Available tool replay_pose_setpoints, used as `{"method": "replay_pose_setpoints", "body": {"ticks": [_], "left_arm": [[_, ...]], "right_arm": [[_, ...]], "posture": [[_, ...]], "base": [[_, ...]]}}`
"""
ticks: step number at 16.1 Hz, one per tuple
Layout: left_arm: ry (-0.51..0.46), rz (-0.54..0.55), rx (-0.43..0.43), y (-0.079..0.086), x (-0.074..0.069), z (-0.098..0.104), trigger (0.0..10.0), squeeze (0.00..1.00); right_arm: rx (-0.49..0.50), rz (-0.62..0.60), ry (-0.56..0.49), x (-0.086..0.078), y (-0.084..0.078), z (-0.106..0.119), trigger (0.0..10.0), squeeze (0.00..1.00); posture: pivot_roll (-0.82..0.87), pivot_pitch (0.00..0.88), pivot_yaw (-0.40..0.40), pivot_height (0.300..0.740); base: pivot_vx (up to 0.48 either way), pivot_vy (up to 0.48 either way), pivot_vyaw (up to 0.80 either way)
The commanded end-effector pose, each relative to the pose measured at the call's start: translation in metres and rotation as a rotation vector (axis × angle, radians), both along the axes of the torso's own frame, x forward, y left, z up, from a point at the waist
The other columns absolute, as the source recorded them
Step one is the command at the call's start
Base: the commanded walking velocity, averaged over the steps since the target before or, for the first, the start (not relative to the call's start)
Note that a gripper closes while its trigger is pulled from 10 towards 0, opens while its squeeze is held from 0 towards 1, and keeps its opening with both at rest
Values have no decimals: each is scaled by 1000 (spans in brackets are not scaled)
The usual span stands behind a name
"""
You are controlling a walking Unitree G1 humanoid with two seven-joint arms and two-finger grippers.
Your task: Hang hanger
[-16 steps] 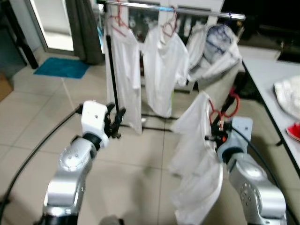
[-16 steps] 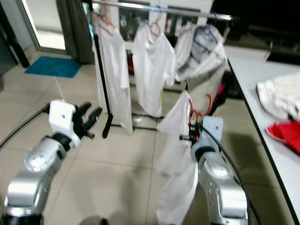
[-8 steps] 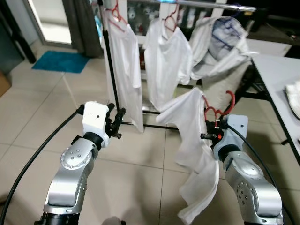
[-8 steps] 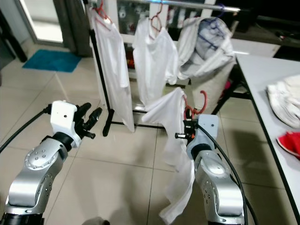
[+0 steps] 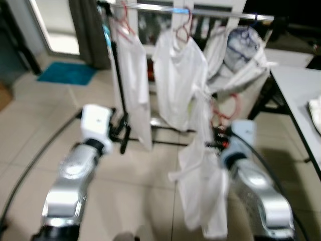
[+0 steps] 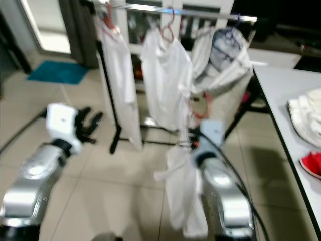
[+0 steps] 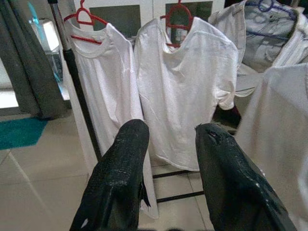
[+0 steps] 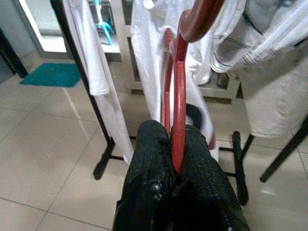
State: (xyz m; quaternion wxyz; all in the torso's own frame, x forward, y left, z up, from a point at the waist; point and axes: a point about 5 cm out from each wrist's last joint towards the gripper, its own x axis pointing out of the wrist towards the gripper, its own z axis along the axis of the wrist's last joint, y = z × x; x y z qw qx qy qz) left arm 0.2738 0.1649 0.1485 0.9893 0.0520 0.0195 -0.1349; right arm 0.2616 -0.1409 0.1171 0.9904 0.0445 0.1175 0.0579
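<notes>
While the right tool [image 8: 175, 159] pinches the red hanger [image 8: 177, 96] with its white shirt [image 5: 203, 191], the rail [image 5: 200, 8] lies ahead and above, hook pointing upward. The left tool [image 7: 166, 144] hovers spread and unladen.

The two head views look forward and down from above the arms, facing a clothes rail [image 5: 190, 10] hung with white shirts [image 5: 178, 83], with tiled floor [image 5: 40, 115] below; both are blurred. The left wrist view looks along its two black fingers [image 7: 120, 178] toward the same rail and shirts from nearer and lower. The right wrist view looks along its fingers [image 8: 149, 178], close behind a red hanger [image 8: 178, 96], toward the rail's black upright [image 8: 82, 82].
</notes>
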Motion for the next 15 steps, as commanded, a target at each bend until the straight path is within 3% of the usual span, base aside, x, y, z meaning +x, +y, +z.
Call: {"method": "replay_pose_setpoints", "body": {"ticks": [1,5,9,12,15], "left_arm": [[4,-35,-17,-9,0,0,10000,0],[2,-39,-28,-11,0,1,10000,0],[9,-55,-22,-13,-2,0,10000,0],[13,-63,-16,-14,-3,-1,10000,0],[12,-70,-12,-15,-3,-1,10000,0]], "right_arm": [[-18,-36,-24,1,-11,3,10000,0],[-91,-2,-31,2,-10,3,10000,0],[-96,24,-26,3,-9,4,10000,0],[-121,12,-37,4,-10,5,10000,0],[-114,1,-36,6,-11,4,10000,0]], "posture": [[59,74,-21,740],[59,73,-25,740],[61,74,-25,740],[61,73,-25,740],[63,70,-28,740]], "base": [[379,0,0],[387,0,0],[393,0,0],[394,0,800],[395,0,0]]}}
